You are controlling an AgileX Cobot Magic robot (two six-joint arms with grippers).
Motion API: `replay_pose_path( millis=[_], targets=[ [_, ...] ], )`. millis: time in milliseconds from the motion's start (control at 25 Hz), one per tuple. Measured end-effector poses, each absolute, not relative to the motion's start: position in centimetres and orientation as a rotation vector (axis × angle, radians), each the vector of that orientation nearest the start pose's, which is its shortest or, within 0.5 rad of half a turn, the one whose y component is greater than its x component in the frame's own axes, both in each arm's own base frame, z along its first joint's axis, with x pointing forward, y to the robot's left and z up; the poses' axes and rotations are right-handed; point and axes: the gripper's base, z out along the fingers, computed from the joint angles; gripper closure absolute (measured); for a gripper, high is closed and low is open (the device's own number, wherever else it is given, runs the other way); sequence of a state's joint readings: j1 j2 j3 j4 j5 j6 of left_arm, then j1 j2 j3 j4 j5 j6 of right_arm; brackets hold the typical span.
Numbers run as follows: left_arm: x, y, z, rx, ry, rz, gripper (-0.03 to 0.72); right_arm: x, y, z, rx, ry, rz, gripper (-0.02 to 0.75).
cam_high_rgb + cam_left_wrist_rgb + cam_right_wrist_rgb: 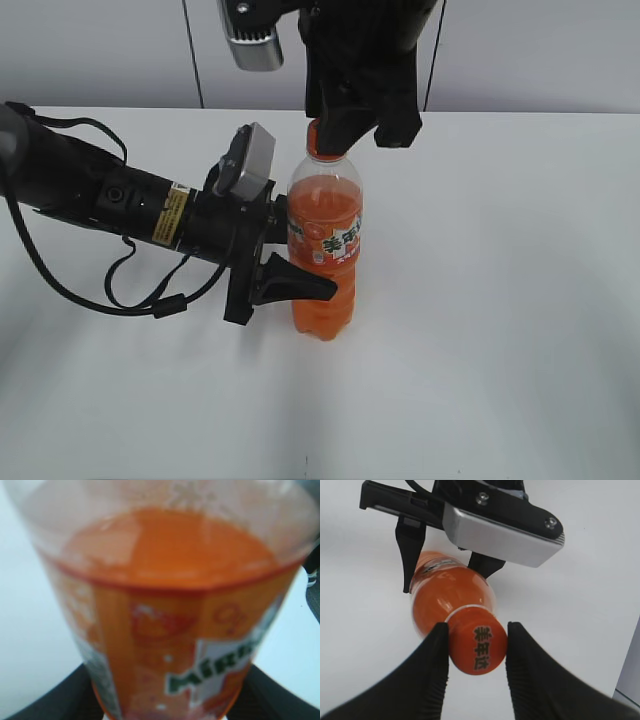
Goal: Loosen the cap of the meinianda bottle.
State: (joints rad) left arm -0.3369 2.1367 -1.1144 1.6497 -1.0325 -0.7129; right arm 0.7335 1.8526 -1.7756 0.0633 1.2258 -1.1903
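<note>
Meinianda bottle (325, 250) upright on the table (500, 300), long axis vertical. My left gripper (285, 255) clamps its waist from the side. Right gripper (476, 652) sits directly above, apparently pinching the cap (479, 647); contact looks flush.

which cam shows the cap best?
Right wrist view: the cap is seen from above, print legible, with the right pincer closed on its sides. In the exterior view only an orange sliver shows beneath that pincer. The left wrist view shows only the bottle body, no cap.
</note>
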Motion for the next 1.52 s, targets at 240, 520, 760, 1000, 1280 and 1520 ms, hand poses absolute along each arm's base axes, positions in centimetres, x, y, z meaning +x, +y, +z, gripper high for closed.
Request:
replay_pose_path(
  millis=[240,520,760,1000,1280,1520],
  targets=[
    [32.7,-19.7,11.1,1.602,1.501,-0.967,0.287,29.2,27.0,32.3,-2.239,1.648,-0.02,0.439],
    [32.7,-19.7,11.1,1.604,1.501,-0.967,0.287,28.5,26.7,33.7,-2.106,1.754,0.032,0.181],
    [32.7,-19.7,11.1,1.604,1.501,-0.967,0.287,27.4,26.1,35.7,-1.704,2.09,0.19,0.16],
    [32.7,-19.7,11.1,1.604,1.501,-0.967,0.287,27.8,25.7,35.7,-0.769,2.635,0.338,0.16],
    [32.7,-19.7,11.1,1.604,1.501,-0.967,0.287,28.0,26.1,35.1,-0.601,2.714,0.389,0.197],
    [32.7,-19.7,11.1,1.604,1.501,-0.967,0.287,28.5,26.5,33.9,-0.602,2.74,0.362,0.204]
  ],
)
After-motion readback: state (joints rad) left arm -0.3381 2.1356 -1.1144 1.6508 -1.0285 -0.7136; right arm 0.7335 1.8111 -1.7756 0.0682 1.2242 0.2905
